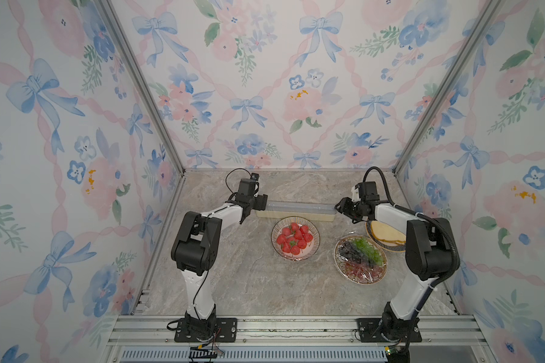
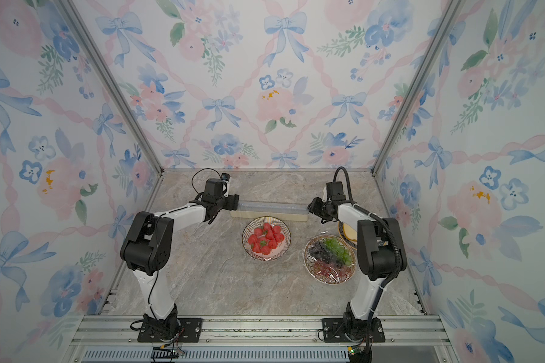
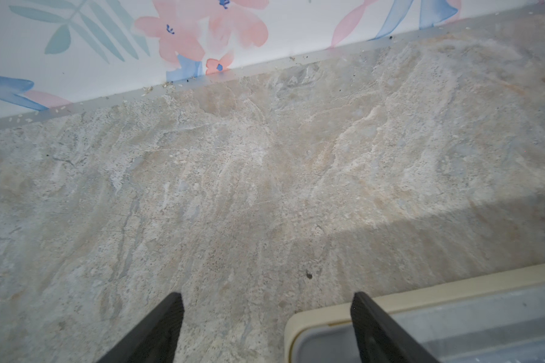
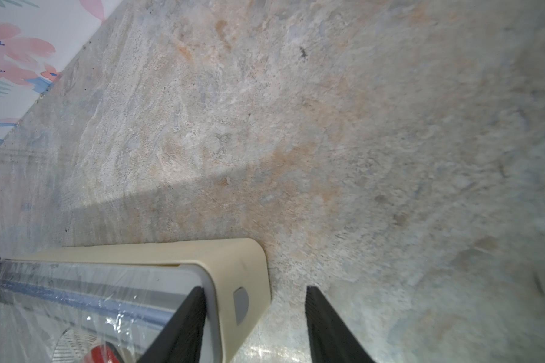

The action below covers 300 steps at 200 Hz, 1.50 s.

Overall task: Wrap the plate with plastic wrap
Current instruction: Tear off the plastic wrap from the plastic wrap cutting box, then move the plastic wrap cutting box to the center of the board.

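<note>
Black left gripper (image 3: 267, 295), right gripper (image 4: 255, 289) parted, empty

Box (image 1: 296, 216) behind plate (image 1: 274, 240), grape plate (image 1: 336, 251) right

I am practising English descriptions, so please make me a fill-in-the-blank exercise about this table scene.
The plate in front of the cream box holds red ____.
The left gripper and the right gripper both have ____ jaws.
Green and dark ____ fill the neighbouring plate.
Missing words: strawberries; open; grapes.
</note>
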Tool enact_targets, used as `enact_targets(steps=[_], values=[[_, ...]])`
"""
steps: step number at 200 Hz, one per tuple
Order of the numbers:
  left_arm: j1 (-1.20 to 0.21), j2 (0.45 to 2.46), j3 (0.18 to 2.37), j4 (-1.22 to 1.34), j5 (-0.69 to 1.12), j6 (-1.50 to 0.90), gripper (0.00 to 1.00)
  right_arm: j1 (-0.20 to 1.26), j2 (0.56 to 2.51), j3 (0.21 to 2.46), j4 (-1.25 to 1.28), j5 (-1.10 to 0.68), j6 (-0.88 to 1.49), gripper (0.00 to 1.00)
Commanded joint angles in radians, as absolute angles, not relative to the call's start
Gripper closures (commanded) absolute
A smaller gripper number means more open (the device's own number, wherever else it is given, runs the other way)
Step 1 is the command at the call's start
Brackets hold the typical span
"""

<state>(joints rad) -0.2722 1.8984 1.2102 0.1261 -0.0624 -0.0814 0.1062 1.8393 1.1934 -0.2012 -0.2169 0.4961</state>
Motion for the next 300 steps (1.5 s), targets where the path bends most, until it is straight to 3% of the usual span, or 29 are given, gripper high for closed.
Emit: enact_targets(steps=[1, 49, 87, 118, 165, 251, 300], values=[[-0.246, 1.784, 1.175, 0.157, 0.008, -0.144, 0.12, 0.103, 1.754, 1.250, -0.288, -0.141, 0.446, 0.39], [-0.206, 1.572, 0.990, 0.211, 0.088, -0.320, 0.10, 0.114, 1.555, 1.102, -0.266, -0.247, 0.444, 0.25], [-0.204, 1.495, 0.771, 0.404, 0.299, -0.549, 0.10, 0.209, 1.467, 0.915, -0.134, -0.333, 0.560, 0.17], [-0.205, 1.545, 0.732, 0.446, 0.403, -0.578, 0.09, 0.285, 1.540, 0.898, -0.057, -0.347, 0.620, 0.17], [-0.212, 1.705, 0.764, 0.595, 0.526, -0.656, 0.09, 0.289, 1.723, 0.994, 0.021, -0.379, 0.674, 0.17], [-0.185, 1.964, 1.010, 0.645, 0.545, -0.686, 0.10, 0.221, 1.950, 1.238, 0.022, -0.382, 0.640, 0.18], [-0.152, 1.787, 0.881, 0.632, 0.445, -0.599, 0.11, 0.200, 1.815, 1.165, -0.035, -0.301, 0.527, 0.18]])
